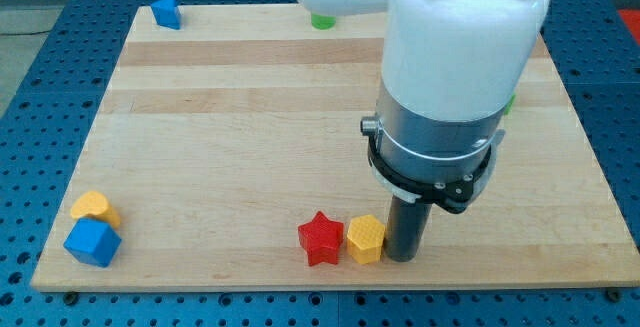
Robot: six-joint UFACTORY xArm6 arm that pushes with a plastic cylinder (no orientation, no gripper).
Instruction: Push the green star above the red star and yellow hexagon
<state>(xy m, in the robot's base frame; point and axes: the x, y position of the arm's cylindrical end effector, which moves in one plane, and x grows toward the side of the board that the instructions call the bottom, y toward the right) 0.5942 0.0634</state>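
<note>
Wooden bench (250, 117) sat on a blue perforated base. My tip (403, 257) rested on the bench near its 6 o'clock edge, just beside the yellow hexagon (365, 239) at the hexagon's 3 o'clock; contact could not be confirmed. The red star (320, 238) lay at the hexagon's 9 o'clock, a narrow gap between the two. The arm ended in a plain dark rod, so no tool state, apart or together, could be read from this view. The green star was not clearly identifiable. A green block (322, 21) showed at the bench's 12 o'clock edge, mostly hidden under the white arm housing (460, 47), shape unreadable. A second green sliver (511, 102) peeked out at the housing's 3 o'clock side, shape also unreadable. Both were well apart from the red star and yellow hexagon. A small blue block (166, 12) sat at the 11 o'clock corner. At the 8 o'clock corner a rounded yellow block (93, 208) touched a larger blue block (92, 242) at its 6 o'clock.
</note>
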